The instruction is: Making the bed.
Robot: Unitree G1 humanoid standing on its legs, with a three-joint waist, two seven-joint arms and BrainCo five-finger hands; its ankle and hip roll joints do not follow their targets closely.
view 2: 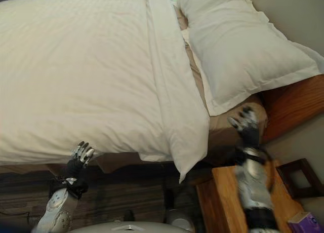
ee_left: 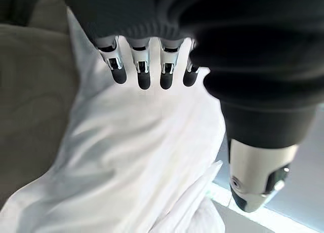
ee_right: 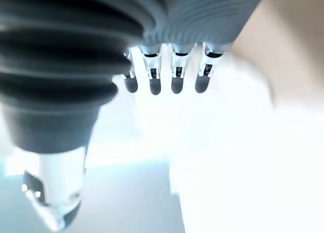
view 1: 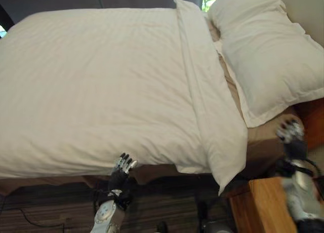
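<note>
A white duvet point(view 1: 101, 81) lies spread over the bed, with its top edge folded back in a long band point(view 1: 202, 86). One corner of that band hangs off the near side. A large white pillow point(view 1: 263, 50) rests at the head on the tan sheet point(view 1: 263, 137). My left hand point(view 1: 121, 169) is raised just below the duvet's near edge, open and holding nothing; its wrist view shows straight fingers point(ee_left: 144, 71) over white cloth point(ee_left: 142, 157). My right hand point(view 1: 291, 134) is up by the tan mattress corner under the pillow, open, its fingers point(ee_right: 174, 71) straight.
A wooden nightstand point(view 1: 263, 202) stands under my right arm, with a purple box point(view 2: 306, 224) and a dark frame point(view 2: 298, 177) on it. The wooden headboard point(view 2: 293, 106) runs behind the pillow. Dark wood-plank floor lies along the bed's near side.
</note>
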